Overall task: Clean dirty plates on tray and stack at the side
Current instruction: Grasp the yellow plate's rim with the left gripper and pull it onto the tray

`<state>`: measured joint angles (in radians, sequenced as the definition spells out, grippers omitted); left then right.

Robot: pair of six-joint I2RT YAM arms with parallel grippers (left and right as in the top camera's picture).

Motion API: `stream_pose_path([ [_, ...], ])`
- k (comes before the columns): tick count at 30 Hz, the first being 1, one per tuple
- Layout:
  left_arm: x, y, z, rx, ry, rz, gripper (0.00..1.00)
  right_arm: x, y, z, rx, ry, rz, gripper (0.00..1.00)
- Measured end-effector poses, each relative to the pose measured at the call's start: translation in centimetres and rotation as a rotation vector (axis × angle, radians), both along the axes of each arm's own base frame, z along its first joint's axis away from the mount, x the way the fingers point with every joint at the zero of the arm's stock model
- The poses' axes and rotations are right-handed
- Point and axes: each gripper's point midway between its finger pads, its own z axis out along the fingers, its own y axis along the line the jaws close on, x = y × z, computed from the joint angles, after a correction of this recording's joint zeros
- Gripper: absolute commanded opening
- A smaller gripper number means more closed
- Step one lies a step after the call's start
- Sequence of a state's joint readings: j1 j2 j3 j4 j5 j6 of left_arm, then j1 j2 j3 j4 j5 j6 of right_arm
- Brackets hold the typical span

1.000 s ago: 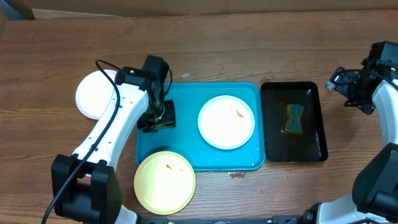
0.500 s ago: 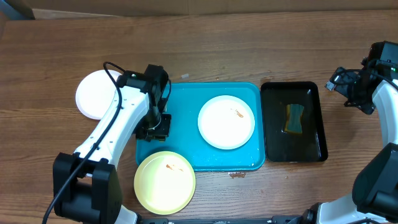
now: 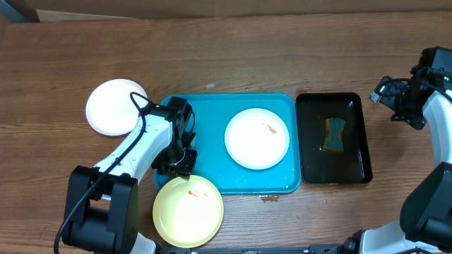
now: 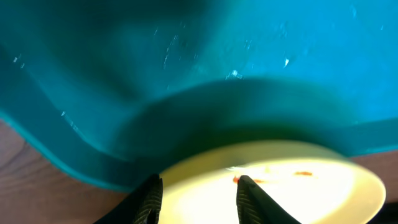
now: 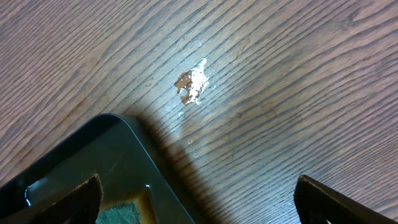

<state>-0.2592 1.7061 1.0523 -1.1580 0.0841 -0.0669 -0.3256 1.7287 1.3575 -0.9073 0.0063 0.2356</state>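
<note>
The turquoise tray (image 3: 212,116) lies mid-table. A white plate (image 3: 257,138) with a small reddish smear rests inside it on the right. A pale yellow-green plate (image 3: 188,210) with reddish smears sits at the tray's front-left corner, overlapping the rim; it also shows in the left wrist view (image 4: 280,186). Another white plate (image 3: 113,106) lies on the table left of the tray. My left gripper (image 3: 178,164) (image 4: 198,198) is open, its fingers just over the far edge of the yellow-green plate. My right gripper (image 5: 199,205) is open and empty over the table at the far right.
A narrow black tray (image 3: 333,138) with a green-and-yellow sponge (image 3: 333,134) stands right of the turquoise tray; its corner shows in the right wrist view (image 5: 93,162). A small pale brown stain (image 5: 191,86) marks the wood. A smear (image 3: 268,198) lies before the tray's front edge.
My left gripper has moved toward the front of the tray, down to the far edge of the yellow-green plate. The right arm has not moved.
</note>
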Motion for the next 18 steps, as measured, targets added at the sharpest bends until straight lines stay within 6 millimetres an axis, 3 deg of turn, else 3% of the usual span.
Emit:
stream_pose_path([
  [8,1.9,-0.5,-0.5,-0.023,-0.079,0.000,0.44,0.0,0.0,0.0,0.000,0.000,0.000,1.00],
  [13,2.0,-0.6,-0.5,-0.026,-0.085,0.002,0.31,0.0,0.0,0.0,0.000,0.001,0.000,1.00],
  [18,2.5,-0.8,-0.6,-0.035,-0.106,-0.003,0.30,0.0,0.0,0.0,0.000,0.000,0.000,1.00],
])
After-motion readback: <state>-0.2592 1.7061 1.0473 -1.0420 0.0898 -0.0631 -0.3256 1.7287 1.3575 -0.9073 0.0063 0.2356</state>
